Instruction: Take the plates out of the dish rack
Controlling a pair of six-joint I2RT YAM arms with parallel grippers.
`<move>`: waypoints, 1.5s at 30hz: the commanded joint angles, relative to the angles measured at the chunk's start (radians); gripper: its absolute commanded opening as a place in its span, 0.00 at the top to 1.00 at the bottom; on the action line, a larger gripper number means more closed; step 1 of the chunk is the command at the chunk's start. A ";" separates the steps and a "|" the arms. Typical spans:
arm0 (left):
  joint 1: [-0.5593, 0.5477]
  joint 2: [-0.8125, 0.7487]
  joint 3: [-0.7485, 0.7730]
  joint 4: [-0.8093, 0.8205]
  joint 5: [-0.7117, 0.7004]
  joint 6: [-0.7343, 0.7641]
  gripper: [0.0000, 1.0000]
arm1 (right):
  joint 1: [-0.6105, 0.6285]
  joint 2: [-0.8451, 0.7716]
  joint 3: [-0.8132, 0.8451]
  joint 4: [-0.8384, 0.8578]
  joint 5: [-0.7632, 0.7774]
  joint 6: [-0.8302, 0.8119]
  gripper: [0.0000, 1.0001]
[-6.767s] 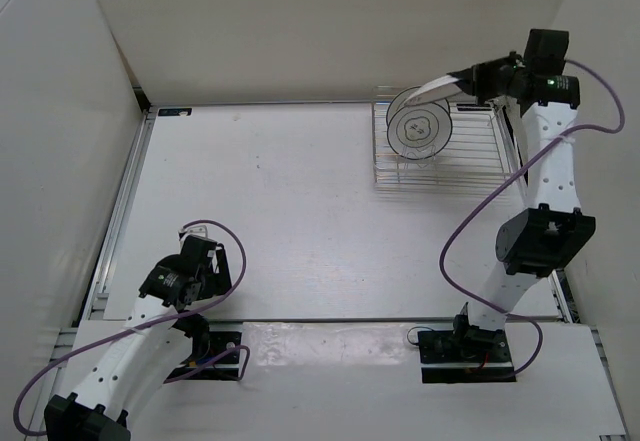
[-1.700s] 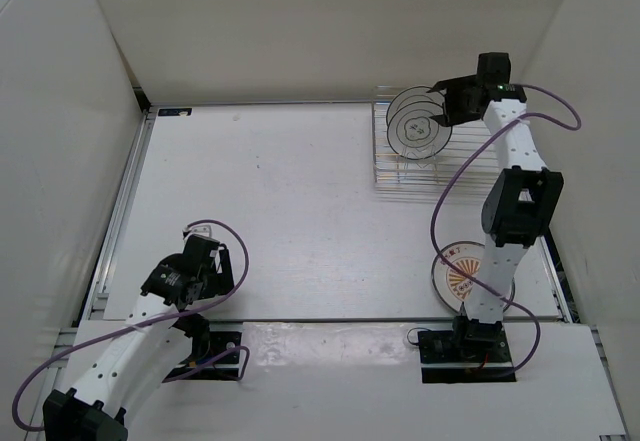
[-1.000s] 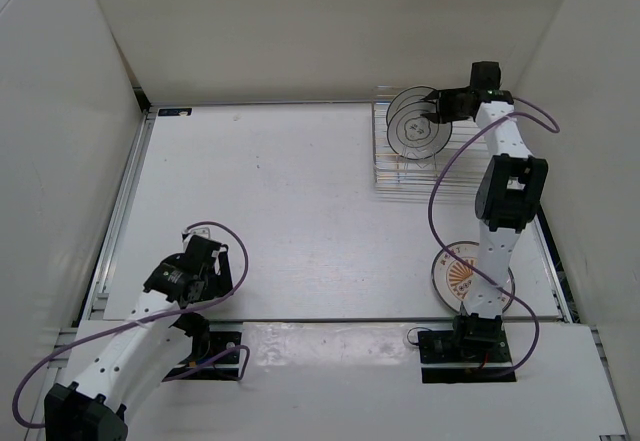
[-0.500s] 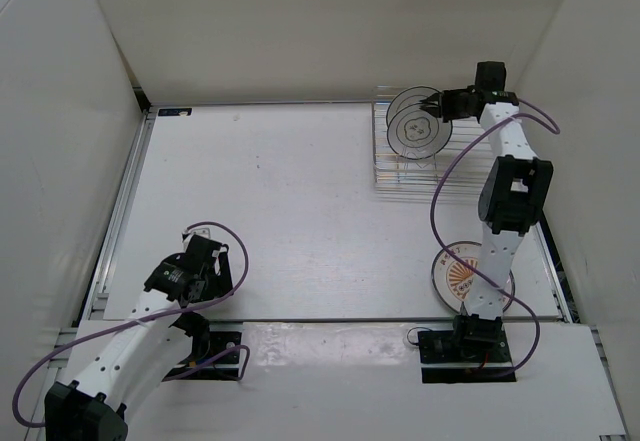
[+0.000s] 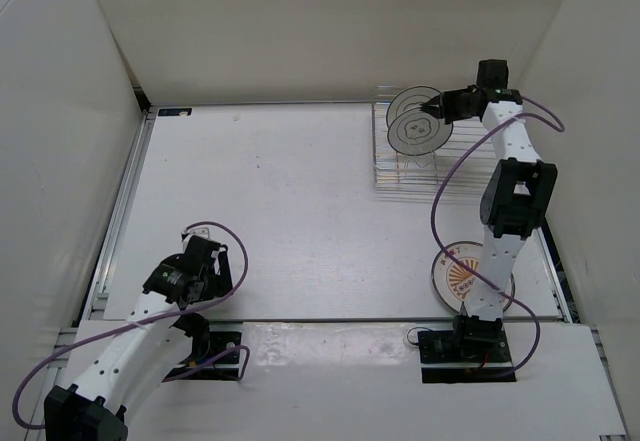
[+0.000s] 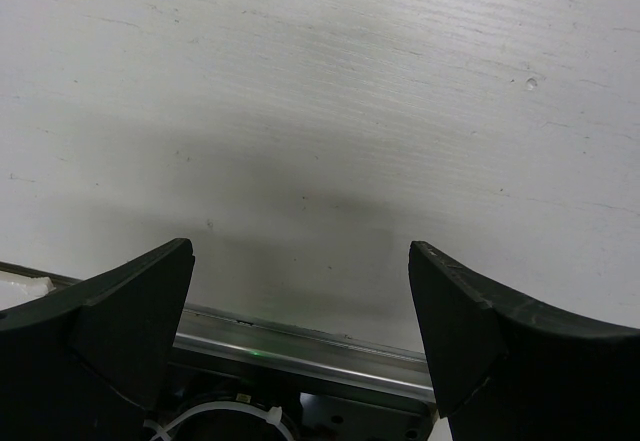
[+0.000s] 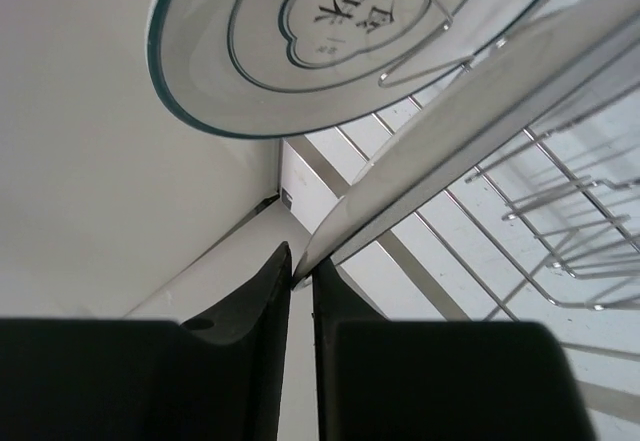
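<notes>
Right wrist: right end effector (image 7: 302,261) clamps ringed plate (image 7: 470,121) edge at dish rack (image 5: 470,161); left end effector (image 6: 300,249) apart.

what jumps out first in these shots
The right tool is pinched on the rim of a dark-ringed plate standing in the dish rack at the far right. A second ringed plate stands beside it, and the orange sunburst plate lies flat at the near right.
</notes>
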 commanded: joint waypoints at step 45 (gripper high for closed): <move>-0.030 0.010 -0.005 0.039 0.078 0.046 0.00 | 0.542 -0.328 0.294 -0.679 -0.132 -0.934 1.00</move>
